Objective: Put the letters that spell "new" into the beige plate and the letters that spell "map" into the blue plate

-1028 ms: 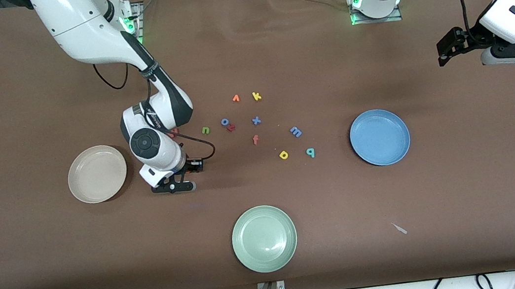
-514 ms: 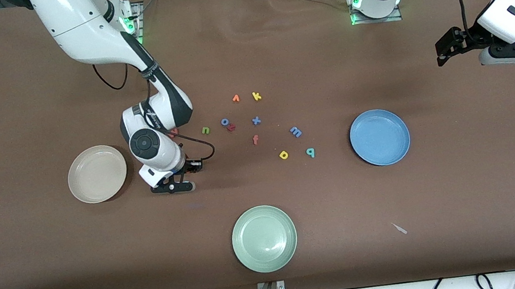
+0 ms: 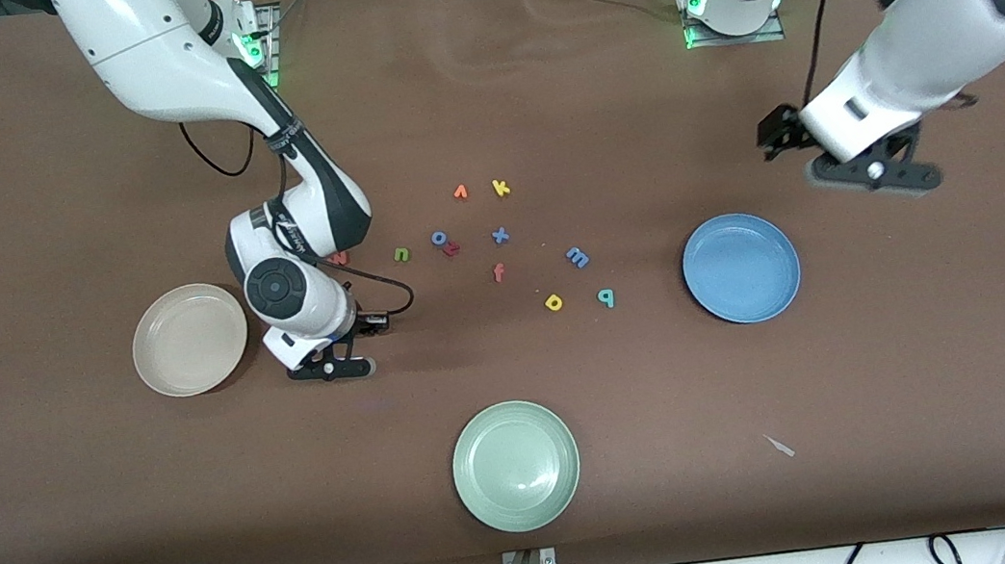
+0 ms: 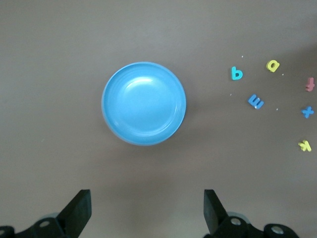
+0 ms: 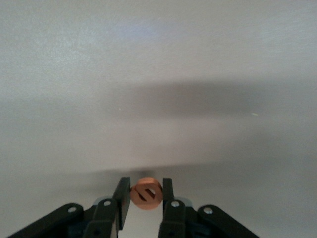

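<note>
I'm seeing the orange "e" (image 5: 146,193) pinched between the right gripper (image 3: 330,370)'s fingers, over bare table just beside the beige plate (image 3: 190,340). My left gripper (image 3: 876,172) is hanging spread wide near the blue plate (image 3: 741,267).

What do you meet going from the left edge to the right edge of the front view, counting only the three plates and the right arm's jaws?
beige plate → right gripper, jaws shut on the orange "e" → pale green plate → blue plate
</note>
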{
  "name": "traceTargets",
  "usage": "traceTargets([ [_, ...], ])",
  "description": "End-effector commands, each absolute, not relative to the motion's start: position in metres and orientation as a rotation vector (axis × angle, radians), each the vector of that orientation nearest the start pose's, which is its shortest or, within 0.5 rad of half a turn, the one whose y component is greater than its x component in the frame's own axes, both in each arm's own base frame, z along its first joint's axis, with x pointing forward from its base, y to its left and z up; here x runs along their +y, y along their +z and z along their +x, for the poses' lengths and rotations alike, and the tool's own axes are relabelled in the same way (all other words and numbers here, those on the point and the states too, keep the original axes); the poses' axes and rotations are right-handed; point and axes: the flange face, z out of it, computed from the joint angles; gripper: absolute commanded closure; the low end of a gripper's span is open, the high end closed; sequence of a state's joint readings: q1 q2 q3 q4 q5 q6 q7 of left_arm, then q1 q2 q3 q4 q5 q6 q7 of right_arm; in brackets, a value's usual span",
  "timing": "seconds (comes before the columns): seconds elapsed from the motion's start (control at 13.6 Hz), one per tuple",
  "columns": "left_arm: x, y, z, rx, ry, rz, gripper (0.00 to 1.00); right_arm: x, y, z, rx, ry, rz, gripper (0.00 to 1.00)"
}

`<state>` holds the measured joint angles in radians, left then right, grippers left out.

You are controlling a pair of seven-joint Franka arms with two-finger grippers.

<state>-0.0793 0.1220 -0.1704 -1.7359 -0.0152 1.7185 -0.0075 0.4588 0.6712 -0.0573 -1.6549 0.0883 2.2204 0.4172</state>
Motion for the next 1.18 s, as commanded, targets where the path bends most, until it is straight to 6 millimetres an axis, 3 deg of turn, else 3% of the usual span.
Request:
traceTargets([
  [0.0,-0.174,0.442,0.592,0.416,0.183,-3.126,0.0,0.234,0.25,0.619,-0.04,0.26,-3.152,0.87],
  [0.15,-0.204,0.397,0.604,0.392,0.166,-3.146,0.0,0.198,0.263,0.608,-0.153,0.26,-3.151,0.87],
  [0.22,-0.234,0.386,0.61,0.369,0.103,-3.166,0.0,0.184,0.266,0.603,-0.189,0.231,-3.148,0.87],
  [0.44,-0.27,0.328,0.627,0.157,0.075,-3.211,0.0,0.123,0.268,0.598,-0.357,0.22,-3.144,0.86],
  [0.66,-0.31,0.29,0.628,0.169,0.041,-3.222,0.0,0.068,0.257,0.593,-0.413,0.23,-3.156,0.84],
  [0.88,-0.321,0.273,0.631,0.168,-0.003,-3.232,0.0,0.039,0.232,0.574,-0.38,0.165,-3.182,0.75],
  [0.95,-0.328,0.267,0.63,0.213,-0.056,-3.216,0.0,0.037,0.226,0.57,-0.376,0.143,-3.187,0.64],
  [1.03,-0.329,0.255,0.63,0.266,-0.069,-3.176,0.0,0.037,0.227,0.571,-0.367,0.143,-3.188,0.37],
  [1.1,-0.33,0.246,0.628,0.304,-0.071,-3.147,0.0,0.037,0.231,0.574,-0.363,0.142,-3.187,0.0],
])
